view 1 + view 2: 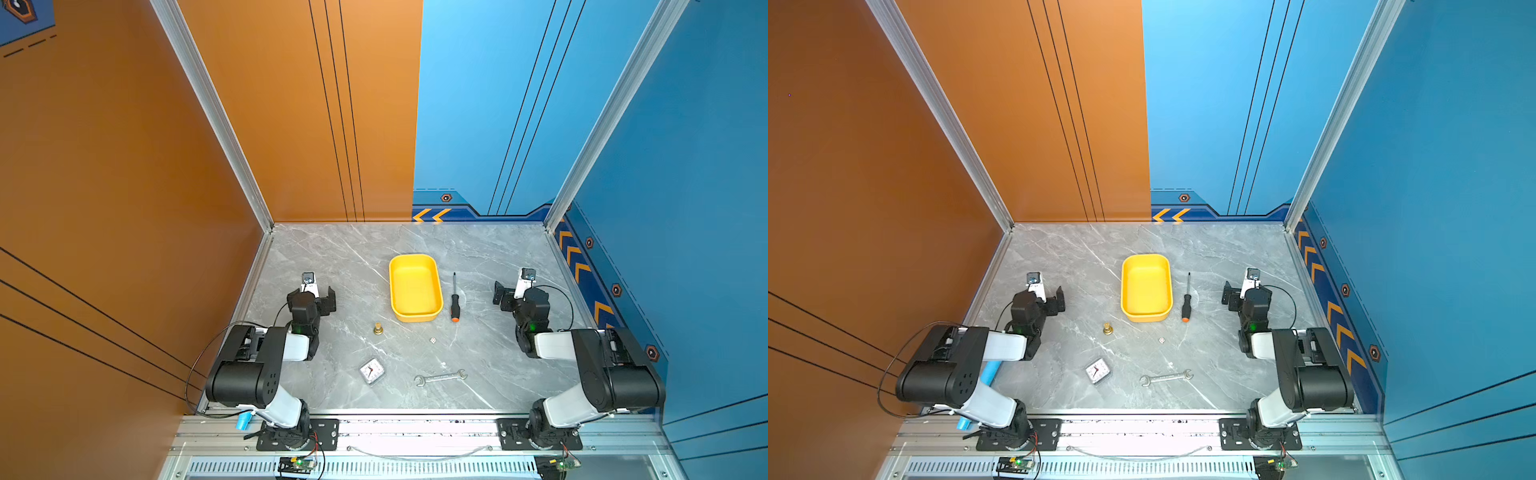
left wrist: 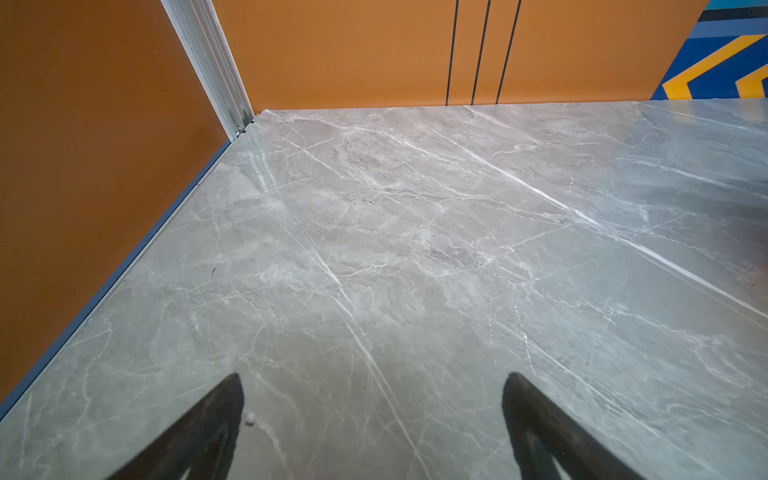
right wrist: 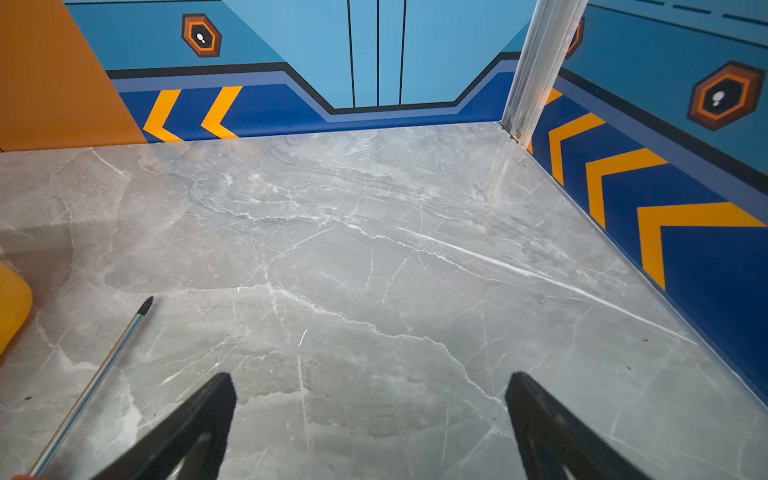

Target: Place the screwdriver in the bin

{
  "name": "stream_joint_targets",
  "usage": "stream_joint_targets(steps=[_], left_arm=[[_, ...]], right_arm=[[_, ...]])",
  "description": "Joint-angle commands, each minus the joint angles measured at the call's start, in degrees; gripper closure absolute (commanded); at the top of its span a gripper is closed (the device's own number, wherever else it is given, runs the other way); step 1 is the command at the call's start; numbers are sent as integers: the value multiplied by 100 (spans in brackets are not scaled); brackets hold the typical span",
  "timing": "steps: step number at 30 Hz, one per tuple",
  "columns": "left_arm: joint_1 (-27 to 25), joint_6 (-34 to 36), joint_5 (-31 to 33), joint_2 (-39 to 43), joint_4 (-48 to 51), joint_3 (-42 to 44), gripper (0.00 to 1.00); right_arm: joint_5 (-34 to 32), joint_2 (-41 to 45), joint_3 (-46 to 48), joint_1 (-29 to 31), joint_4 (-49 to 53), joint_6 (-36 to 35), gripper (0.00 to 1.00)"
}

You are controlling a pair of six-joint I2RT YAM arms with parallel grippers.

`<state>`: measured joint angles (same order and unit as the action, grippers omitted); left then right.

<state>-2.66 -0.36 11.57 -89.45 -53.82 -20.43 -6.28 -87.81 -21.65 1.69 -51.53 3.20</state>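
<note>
- Table (image 1: 332, 257): your two arms sat at its opposite sides, both low.
- Bin (image 1: 417, 318): yellow, shallow, empty. From your right jaws it lay just past the screwdriver.
- Right gripper (image 3: 370, 378): jaws were wide apart and empty. It looked like the nearer arm.
- Left gripper (image 2: 372, 376): jaws were apart and empty. The bin stood between them and the target.
- Screwdriver (image 1: 454, 300): lay flat between the bin and your right jaws, touching neither. Its long axis ran parallel to the bin's long side, roughly the way those jaws pointed, tip ahead and handle back.
- Looks: black handle, orange end cap, thin shaft.
</note>
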Motion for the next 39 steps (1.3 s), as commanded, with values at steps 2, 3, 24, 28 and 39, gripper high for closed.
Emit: stream_joint_targets(steps=[2,3,24,28,39], left_arm=[[10,80,60,-37,-32,-97,2],[11,77,63,-29,-32,-96,2],[20,175,-233,-32,-17,-98,2],[35,74,-51,-29,8,-106,2],[103,105,-398,2,3,-80,2]], right_arm=[[22,-78,13,-27,-31,31,0],[31,-81,20,-29,-33,31,0],[-719,-81,94,119,-178,75,0],[-918,-87,112,200,-251,64,0],[-514,-78,74,155,-168,-30,0]])
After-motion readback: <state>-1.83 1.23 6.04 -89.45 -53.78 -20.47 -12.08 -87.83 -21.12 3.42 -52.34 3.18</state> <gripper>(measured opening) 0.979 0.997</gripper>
